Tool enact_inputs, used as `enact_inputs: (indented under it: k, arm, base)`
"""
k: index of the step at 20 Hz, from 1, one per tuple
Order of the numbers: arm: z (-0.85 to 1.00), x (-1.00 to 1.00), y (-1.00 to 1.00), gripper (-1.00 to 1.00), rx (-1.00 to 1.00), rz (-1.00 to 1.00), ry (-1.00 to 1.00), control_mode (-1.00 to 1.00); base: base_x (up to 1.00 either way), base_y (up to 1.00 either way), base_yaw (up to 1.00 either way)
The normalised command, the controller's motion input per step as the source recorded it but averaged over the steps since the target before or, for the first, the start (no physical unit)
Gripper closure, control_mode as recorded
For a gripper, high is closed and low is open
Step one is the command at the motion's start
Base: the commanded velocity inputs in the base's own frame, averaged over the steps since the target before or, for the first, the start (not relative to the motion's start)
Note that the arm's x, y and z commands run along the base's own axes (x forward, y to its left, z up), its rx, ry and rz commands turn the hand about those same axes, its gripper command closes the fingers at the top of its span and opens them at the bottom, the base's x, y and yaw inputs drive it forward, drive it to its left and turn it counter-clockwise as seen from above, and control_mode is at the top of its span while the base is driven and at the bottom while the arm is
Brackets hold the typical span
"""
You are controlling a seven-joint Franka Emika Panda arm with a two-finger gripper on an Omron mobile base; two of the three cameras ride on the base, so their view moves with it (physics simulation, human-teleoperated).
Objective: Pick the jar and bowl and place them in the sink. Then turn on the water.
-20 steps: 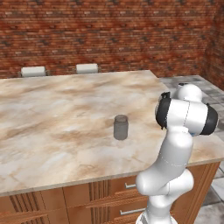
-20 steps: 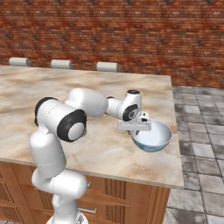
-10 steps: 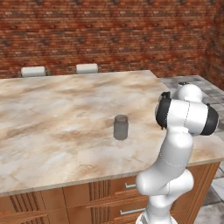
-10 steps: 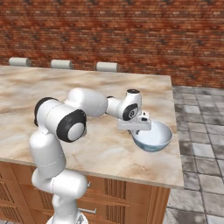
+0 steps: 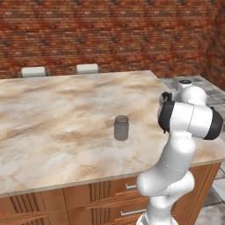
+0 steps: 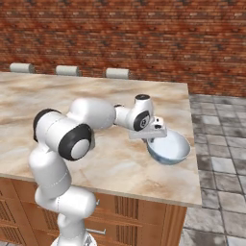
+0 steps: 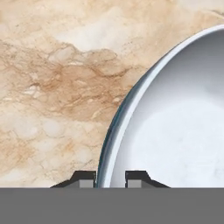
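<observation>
We see the marble counter [image 5: 52, 114] first. Near its right edge sits the bowl [image 6: 168, 148], mouth up. Our end effector [image 7: 110, 178] is clamped on its rim, one finger either side. The jar [image 5: 121, 128] stands upright mid-counter, well apart.

Red brick wall [image 5: 110, 30] across top of frame; marble counter [image 5: 57, 114] fills the middle, wooden drawers [image 5: 88, 200] along bottom; grey tiled floor [image 6: 221, 129] at right; pale chair backs [image 5: 87, 68] behind counter
</observation>
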Motion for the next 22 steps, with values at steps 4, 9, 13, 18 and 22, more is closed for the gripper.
enact_inputs:
  k: [4,9,13,18,22]
  arm:
    - [0.09,-0.06,0.0,1.0,-0.14,0.06,-0.2,-1.0]
    - [0.06,-0.06,0.0,1.0,-0.15,0.08,-0.19,-1.0]
    - [0.07,-0.04,0.0,1.0,-0.15,0.08,-0.12,-1.0]
    - [0.49,-0.01,0.06,1.0,-0.08,0.04,-0.01,-1.0]
    - [0.69,0.0,0.16,1.0,-0.05,0.01,0.03,-1.0]
  base:
    - [0.0,0.0,0.0]
    - [0.0,0.0,0.0]
    - [0.0,0.0,0.0]
    - [0.0,0.0,0.0]
    - [0.0,0.0,0.0]
